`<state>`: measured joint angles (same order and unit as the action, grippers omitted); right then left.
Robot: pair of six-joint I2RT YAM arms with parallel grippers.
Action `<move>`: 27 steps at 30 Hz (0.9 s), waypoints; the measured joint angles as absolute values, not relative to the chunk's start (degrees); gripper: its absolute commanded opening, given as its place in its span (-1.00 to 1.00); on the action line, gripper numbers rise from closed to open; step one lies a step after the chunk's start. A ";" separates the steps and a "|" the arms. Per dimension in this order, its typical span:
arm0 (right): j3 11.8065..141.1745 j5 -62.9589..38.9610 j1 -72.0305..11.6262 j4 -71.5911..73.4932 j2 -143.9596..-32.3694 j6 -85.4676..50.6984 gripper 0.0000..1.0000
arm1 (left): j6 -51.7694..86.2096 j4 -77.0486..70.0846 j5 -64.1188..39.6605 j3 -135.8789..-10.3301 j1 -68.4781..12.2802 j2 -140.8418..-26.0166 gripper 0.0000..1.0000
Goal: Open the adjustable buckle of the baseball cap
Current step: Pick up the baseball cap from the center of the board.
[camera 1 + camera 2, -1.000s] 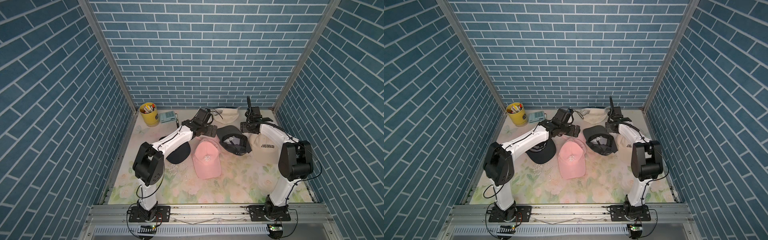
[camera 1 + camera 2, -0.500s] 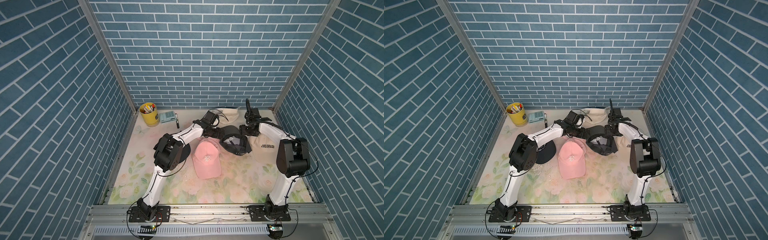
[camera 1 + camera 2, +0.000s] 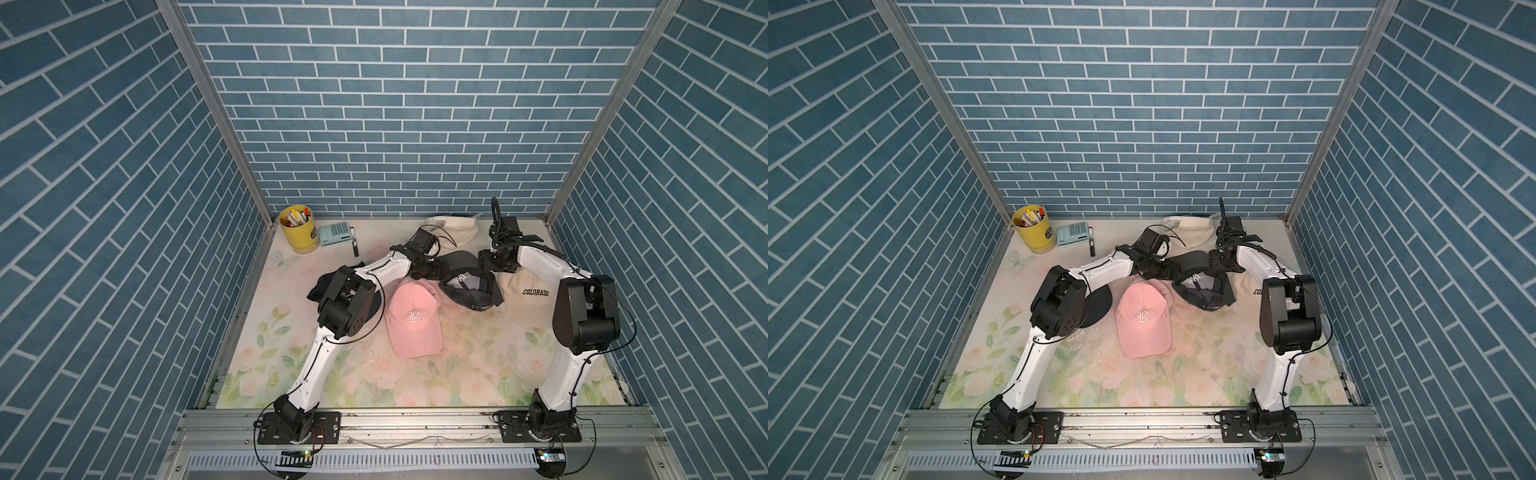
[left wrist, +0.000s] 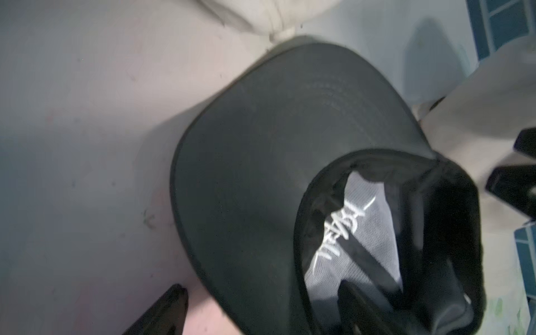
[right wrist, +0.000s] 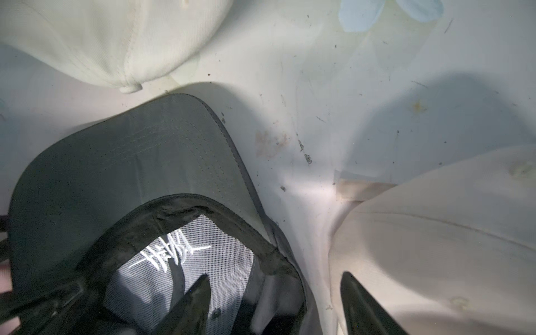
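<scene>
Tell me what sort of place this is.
Most likely a staged robot test booth rather than a real room: the left arm and right arm are bolted to a metal rail, the walls are blue brick-print panels, and a pink cap and a beige cap lie on a flowered tabletop.

The white, black-jointed left arm (image 3: 316, 365) is bent at the elbow and stretched inward toward the far middle; the matching right arm (image 3: 561, 374) is folded likewise. The black 2-fingered left gripper (image 4: 261, 285) is held with jaws wide apart, and the black 2-fingered right gripper (image 5: 275, 275) is also spread, angled downward.
</scene>
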<state>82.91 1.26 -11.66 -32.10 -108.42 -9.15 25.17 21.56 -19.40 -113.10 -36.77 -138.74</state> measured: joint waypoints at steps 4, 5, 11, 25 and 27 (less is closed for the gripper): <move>82.81 1.32 -11.66 -32.12 -108.16 -9.15 0.41 | 26.15 21.32 -19.29 -115.24 -36.99 -140.25 0.19; 82.72 1.34 -11.66 -32.12 -107.92 -9.15 0.41 | 26.74 21.28 -19.25 -115.24 -37.04 -140.27 0.03; 81.41 2.04 -11.62 -31.92 -105.71 -9.19 0.40 | 27.66 18.83 -18.94 -115.20 -37.15 -140.25 -0.91; 72.31 -2.33 -6.96 -26.55 -95.13 -11.18 0.40 | 22.46 8.99 -17.78 -104.03 -38.22 -123.07 -1.00; 71.66 -3.01 -6.85 -26.04 -93.91 -11.81 0.40 | 21.87 7.09 -17.37 -103.15 -38.28 -119.85 -1.00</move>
